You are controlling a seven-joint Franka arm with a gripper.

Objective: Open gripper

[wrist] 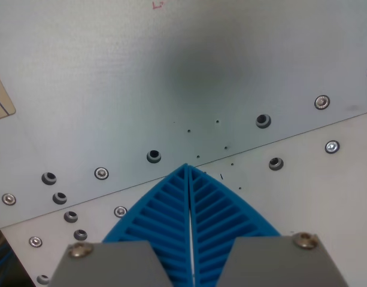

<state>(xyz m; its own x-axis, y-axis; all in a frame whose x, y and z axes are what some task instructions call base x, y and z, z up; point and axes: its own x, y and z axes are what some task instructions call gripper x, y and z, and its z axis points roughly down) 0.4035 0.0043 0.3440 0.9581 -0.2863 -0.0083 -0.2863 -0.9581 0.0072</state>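
Blue ribbed soft-fingered gripper (188,170) hangs over a pale grey metal table plate (111,89) dotted with bolt holes and screws; jaws pressed together along their whole length, tips meeting at a point, nothing visible between them. Nothing to release, so parting them looks a bare actuation. A tan flat piece (0,98) lies at the wrist view's left edge, well apart.
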